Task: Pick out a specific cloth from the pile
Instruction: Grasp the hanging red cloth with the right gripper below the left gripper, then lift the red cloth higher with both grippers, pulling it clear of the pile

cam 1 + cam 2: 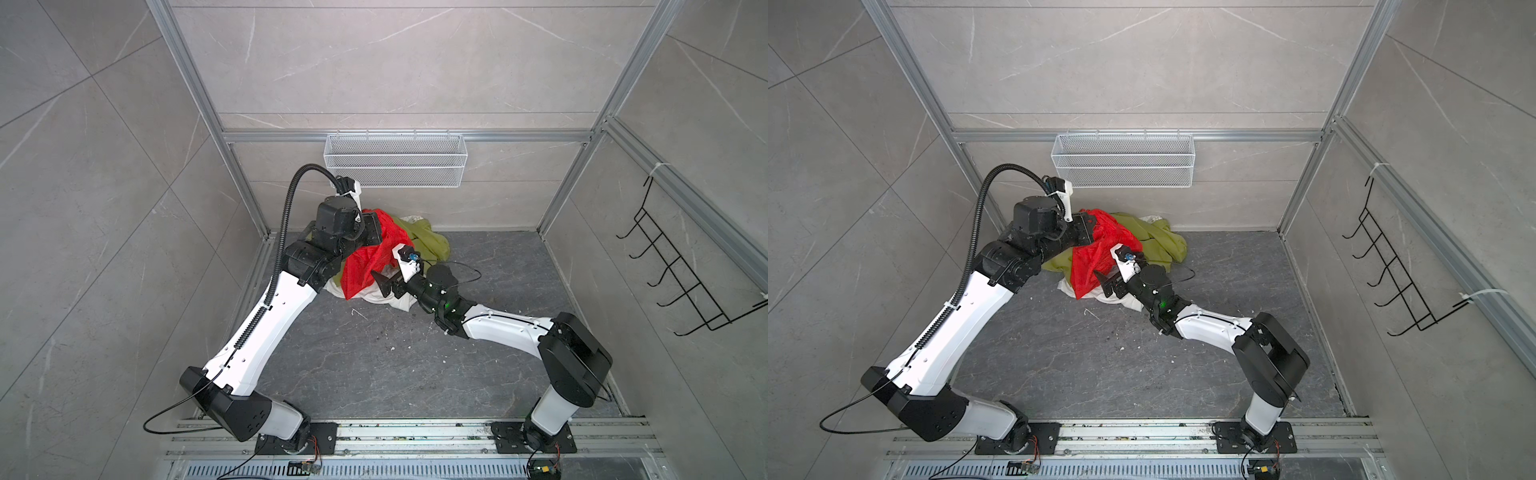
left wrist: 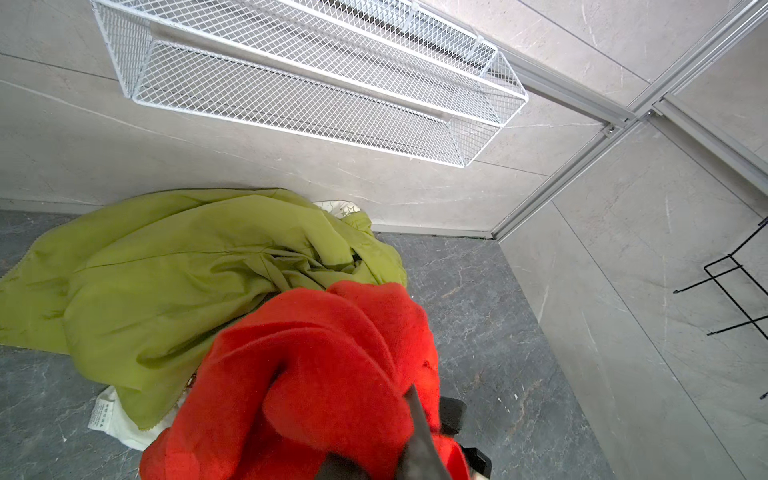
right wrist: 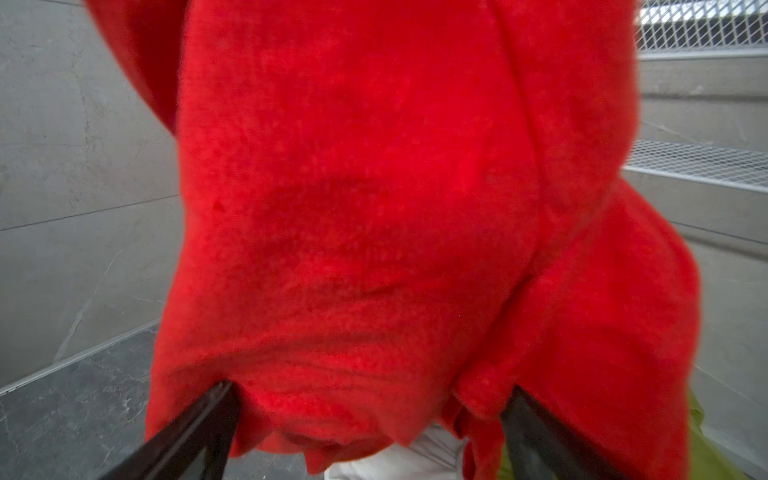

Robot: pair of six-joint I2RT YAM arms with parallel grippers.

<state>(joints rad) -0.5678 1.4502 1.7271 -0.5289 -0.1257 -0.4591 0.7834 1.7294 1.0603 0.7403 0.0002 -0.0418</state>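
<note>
Left gripper clamps the red cloth above the pile. Right gripper gapes at its hanging end; next, probably close on it.

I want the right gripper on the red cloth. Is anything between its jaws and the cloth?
Nothing visible. The red cloth hangs from the shut left gripper, right at the open jaws of the right gripper. The white cloth and olive-green cloth lie below and behind it, not between.
</note>
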